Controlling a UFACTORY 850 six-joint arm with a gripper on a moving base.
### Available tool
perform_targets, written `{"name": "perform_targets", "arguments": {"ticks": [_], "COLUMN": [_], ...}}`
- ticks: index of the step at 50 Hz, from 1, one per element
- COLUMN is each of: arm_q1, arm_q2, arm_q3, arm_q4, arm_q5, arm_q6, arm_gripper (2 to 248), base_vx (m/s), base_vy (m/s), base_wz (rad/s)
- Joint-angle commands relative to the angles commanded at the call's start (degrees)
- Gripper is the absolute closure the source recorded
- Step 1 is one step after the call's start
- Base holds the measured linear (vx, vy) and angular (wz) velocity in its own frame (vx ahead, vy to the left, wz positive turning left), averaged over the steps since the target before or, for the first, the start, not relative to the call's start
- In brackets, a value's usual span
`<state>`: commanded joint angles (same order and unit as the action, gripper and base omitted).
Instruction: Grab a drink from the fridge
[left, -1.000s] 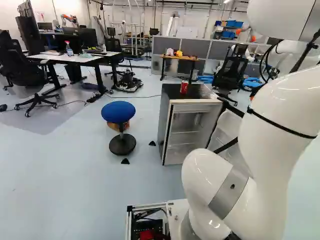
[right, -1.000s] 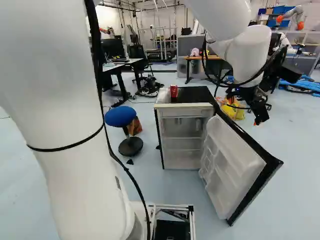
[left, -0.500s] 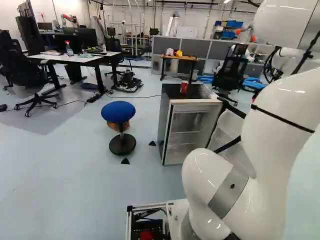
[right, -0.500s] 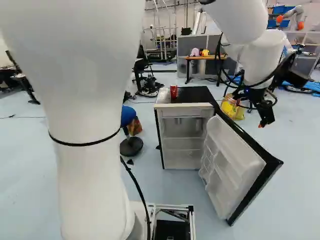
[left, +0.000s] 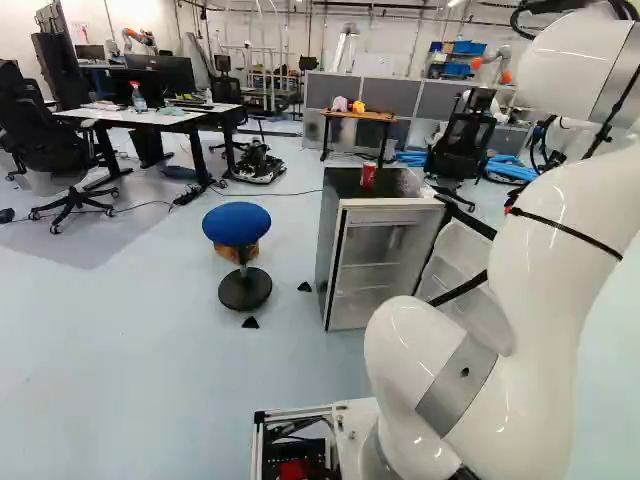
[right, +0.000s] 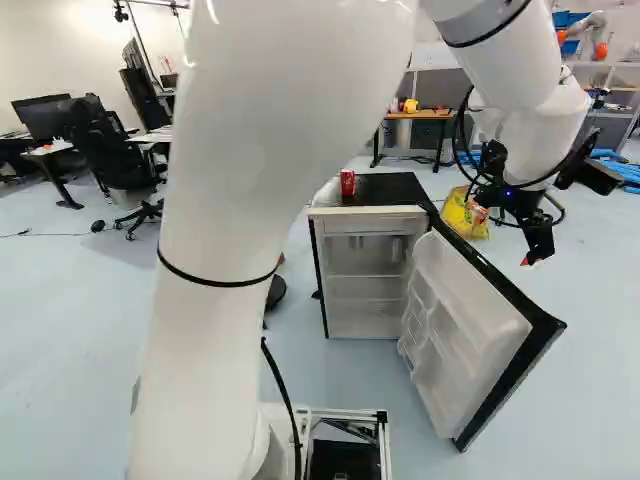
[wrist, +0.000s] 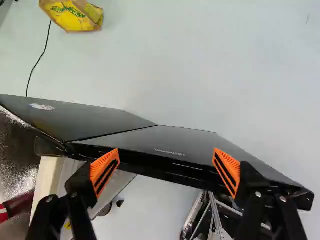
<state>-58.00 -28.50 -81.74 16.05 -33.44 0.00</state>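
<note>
Beyond and above the fridge door (right: 480, 330), my gripper (right: 535, 246) hangs pointing down in the right base view. Its orange-padded fingers stand wide apart with nothing gripped in the wrist view, where the gripper (wrist: 166, 172) is over the black door (wrist: 170, 141). Whether it touches the door I cannot tell. The fridge (left: 375, 265) has its door swung wide; pale shelves show inside, their contents unclear. A red can (right: 347, 183) stands on the fridge's black top, and is partly visible at the edge of the wrist view.
A yellow bag (right: 465, 215) lies on the floor behind the door. Left of the fridge stands a blue stool (left: 237, 225), with small black wedges on the floor nearby. Desks (left: 150, 115) and chairs are farther back. Another robot (left: 490, 68) stands at the far right.
My arm has swung: in the right base view its large links and the gripper have shifted right, the gripper slightly lower. Base, fridge, door and can have stayed in place.
</note>
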Motion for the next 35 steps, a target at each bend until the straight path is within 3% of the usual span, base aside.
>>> {"name": "perform_targets", "arguments": {"ticks": [22, 35], "arm_q1": [-0.55, -0.7], "arm_q2": [-8.69, -11.7], "arm_q3": [-8.49, -10.68], "arm_q4": [0.0, 0.0], "arm_q5": [-2.4, -2.4], "arm_q6": [0.0, 0.0], "arm_gripper": [3, 3], "base_vx": [0.0, 0.0], "base_vy": [0.0, 0.0], "base_wz": [0.0, 0.0]}}
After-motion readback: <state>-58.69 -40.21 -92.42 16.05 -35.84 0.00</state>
